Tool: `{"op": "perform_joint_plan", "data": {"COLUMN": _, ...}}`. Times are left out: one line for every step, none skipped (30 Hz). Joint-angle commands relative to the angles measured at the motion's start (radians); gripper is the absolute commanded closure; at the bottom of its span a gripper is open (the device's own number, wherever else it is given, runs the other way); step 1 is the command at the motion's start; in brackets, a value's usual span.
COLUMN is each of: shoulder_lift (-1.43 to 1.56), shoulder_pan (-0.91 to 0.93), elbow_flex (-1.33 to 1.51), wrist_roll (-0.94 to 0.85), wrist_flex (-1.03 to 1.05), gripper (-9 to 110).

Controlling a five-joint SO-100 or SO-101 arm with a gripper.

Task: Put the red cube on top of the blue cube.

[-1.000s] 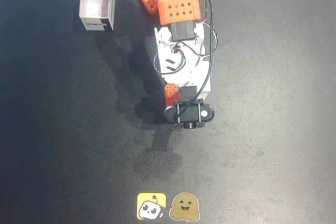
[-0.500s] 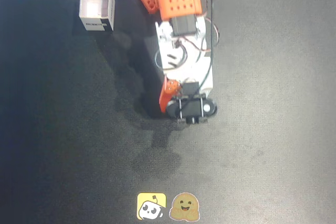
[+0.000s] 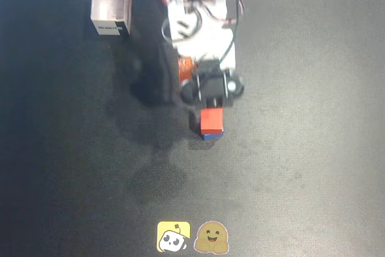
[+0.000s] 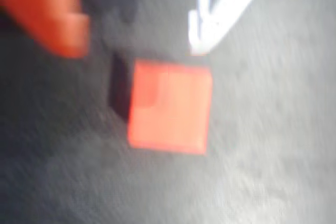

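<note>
The red cube (image 3: 212, 120) sits on top of the blue cube (image 3: 210, 136), of which only a thin blue strip shows at its near edge in the overhead view. My gripper (image 3: 206, 103) hangs just behind the stack. The blurred wrist view shows the red cube's top face (image 4: 170, 106) below and between the orange finger (image 4: 58, 19) and the white finger (image 4: 215, 19). The gripper (image 4: 135, 46) is open, its fingers spread wide and clear of the cube. The blue cube is hidden under the red one in the wrist view.
A white open box (image 3: 111, 9) stands at the back left of the dark mat (image 3: 301, 148). Two stickers (image 3: 191, 236) lie at the front edge. The arm's base (image 3: 198, 4) is at the top centre.
</note>
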Motion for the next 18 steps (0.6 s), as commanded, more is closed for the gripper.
{"op": "perform_joint_plan", "data": {"shoulder_lift": 0.067, "shoulder_pan": 0.035, "elbow_flex": -0.041, "wrist_roll": -0.028, "wrist_flex": 0.058, "gripper": 93}}
{"op": "perform_joint_plan", "data": {"shoulder_lift": 0.078, "shoulder_pan": 0.044, "elbow_flex": -0.038, "wrist_roll": -0.029, "wrist_flex": 0.074, "gripper": 94}}
{"op": "perform_joint_plan", "data": {"shoulder_lift": 0.094, "shoulder_pan": 0.054, "elbow_flex": -0.034, "wrist_roll": -0.032, "wrist_flex": 0.087, "gripper": 95}}
{"op": "perform_joint_plan", "data": {"shoulder_lift": 0.109, "shoulder_pan": 0.067, "elbow_flex": -0.028, "wrist_roll": -0.048, "wrist_flex": 0.095, "gripper": 97}}
{"op": "perform_joint_plan", "data": {"shoulder_lift": 0.118, "shoulder_pan": 0.080, "elbow_flex": -0.023, "wrist_roll": -0.055, "wrist_flex": 0.106, "gripper": 99}}
{"op": "perform_joint_plan", "data": {"shoulder_lift": 0.123, "shoulder_pan": 0.092, "elbow_flex": -0.017, "wrist_roll": -0.058, "wrist_flex": 0.115, "gripper": 99}}
{"op": "perform_joint_plan", "data": {"shoulder_lift": 0.132, "shoulder_pan": 0.101, "elbow_flex": -0.011, "wrist_roll": -0.061, "wrist_flex": 0.120, "gripper": 99}}
{"op": "perform_joint_plan", "data": {"shoulder_lift": 0.146, "shoulder_pan": 0.112, "elbow_flex": 0.000, "wrist_roll": -0.067, "wrist_flex": 0.121, "gripper": 99}}
{"op": "perform_joint_plan", "data": {"shoulder_lift": 0.163, "shoulder_pan": 0.121, "elbow_flex": 0.015, "wrist_roll": -0.078, "wrist_flex": 0.121, "gripper": 100}}
{"op": "perform_joint_plan", "data": {"shoulder_lift": 0.183, "shoulder_pan": 0.127, "elbow_flex": 0.037, "wrist_roll": -0.078, "wrist_flex": 0.121, "gripper": 101}}
{"op": "perform_joint_plan", "data": {"shoulder_lift": 0.207, "shoulder_pan": 0.130, "elbow_flex": 0.063, "wrist_roll": -0.078, "wrist_flex": 0.120, "gripper": 101}}
{"op": "perform_joint_plan", "data": {"shoulder_lift": 0.244, "shoulder_pan": 0.130, "elbow_flex": 0.097, "wrist_roll": -0.077, "wrist_flex": 0.115, "gripper": 101}}
{"op": "perform_joint_plan", "data": {"shoulder_lift": 0.288, "shoulder_pan": 0.130, "elbow_flex": 0.130, "wrist_roll": -0.075, "wrist_flex": 0.109, "gripper": 101}}
{"op": "perform_joint_plan", "data": {"shoulder_lift": 0.337, "shoulder_pan": 0.130, "elbow_flex": 0.169, "wrist_roll": -0.075, "wrist_flex": 0.106, "gripper": 101}}
{"op": "perform_joint_plan", "data": {"shoulder_lift": 0.394, "shoulder_pan": 0.130, "elbow_flex": 0.207, "wrist_roll": -0.075, "wrist_flex": 0.107, "gripper": 101}}
{"op": "perform_joint_plan", "data": {"shoulder_lift": 0.454, "shoulder_pan": 0.130, "elbow_flex": 0.247, "wrist_roll": -0.075, "wrist_flex": 0.115, "gripper": 101}}
{"op": "perform_joint_plan", "data": {"shoulder_lift": 0.523, "shoulder_pan": 0.130, "elbow_flex": 0.287, "wrist_roll": -0.075, "wrist_flex": 0.124, "gripper": 101}}
{"op": "perform_joint_plan", "data": {"shoulder_lift": 0.598, "shoulder_pan": 0.130, "elbow_flex": 0.327, "wrist_roll": -0.075, "wrist_flex": 0.140, "gripper": 101}}
